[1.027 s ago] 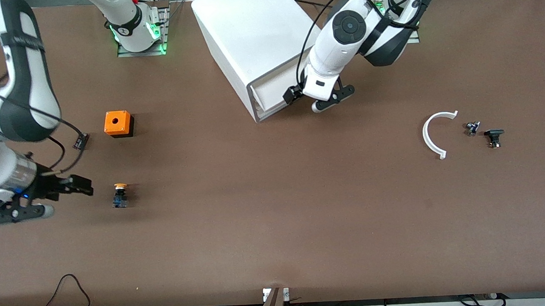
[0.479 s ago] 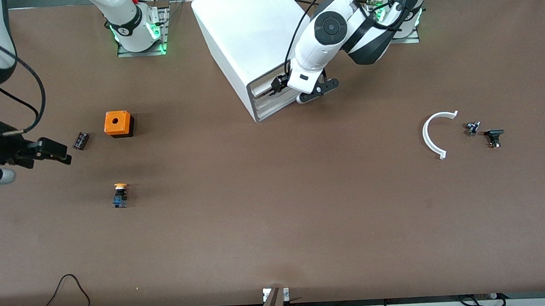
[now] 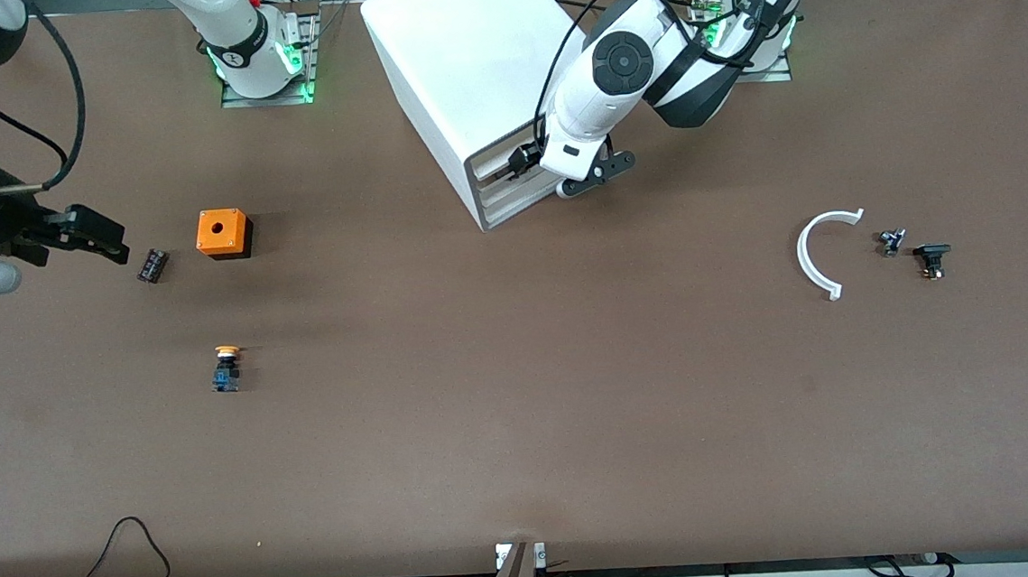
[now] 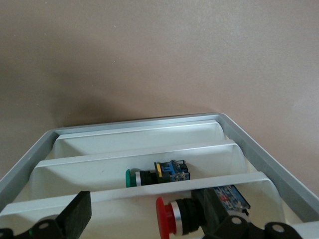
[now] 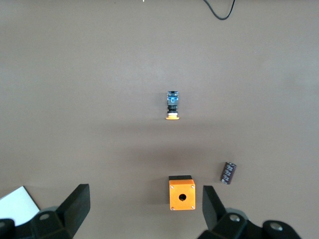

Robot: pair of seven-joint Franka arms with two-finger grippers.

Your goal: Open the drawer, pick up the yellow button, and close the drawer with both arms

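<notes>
The orange-capped button [image 3: 227, 366] sits on the table, nearer the front camera than the orange cube, toward the right arm's end; it also shows in the right wrist view [image 5: 172, 105]. My right gripper [image 3: 103, 237] is open and empty, up in the air over the table beside the small black block; its fingers [image 5: 75, 204] stand wide apart. My left gripper [image 3: 521, 159] is open at the front of the white cabinet [image 3: 462, 66], against a drawer [image 3: 498, 167] that sits pushed in. In the left wrist view the drawer fronts [image 4: 149, 189] lie stacked below the gripper [image 4: 149, 224].
An orange cube with a hole [image 3: 223, 233] and a flat black block [image 3: 152, 265] lie near the right gripper. The drawers hold a green-capped button [image 4: 142, 177] and a red-capped button [image 4: 172, 216]. A white arc [image 3: 815, 254] and two small parts [image 3: 891, 241] [image 3: 932, 259] lie toward the left arm's end.
My right gripper rose and drew away from the button, leaving it on the table. My left gripper moved toward the cabinet and the drawer that stuck out slid in.
</notes>
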